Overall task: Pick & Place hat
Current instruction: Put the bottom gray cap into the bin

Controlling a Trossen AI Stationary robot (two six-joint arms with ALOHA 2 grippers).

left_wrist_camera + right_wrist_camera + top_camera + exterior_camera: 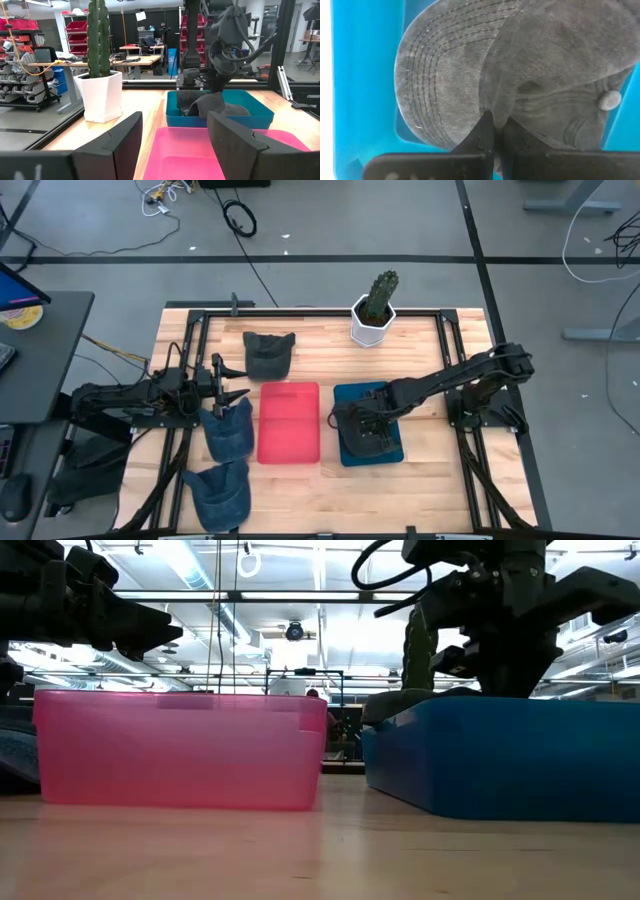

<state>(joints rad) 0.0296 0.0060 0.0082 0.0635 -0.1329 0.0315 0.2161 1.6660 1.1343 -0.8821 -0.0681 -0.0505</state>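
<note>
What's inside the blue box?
A grey cap lies in the blue box, pinched by the right gripper. The cap and arm hide most of the box floor.

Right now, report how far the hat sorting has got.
Done: nothing is released yet. In hand: the right gripper is pinching a grey hat inside the blue bin. Left: three hats on the table, and the pink bin is empty.
</note>
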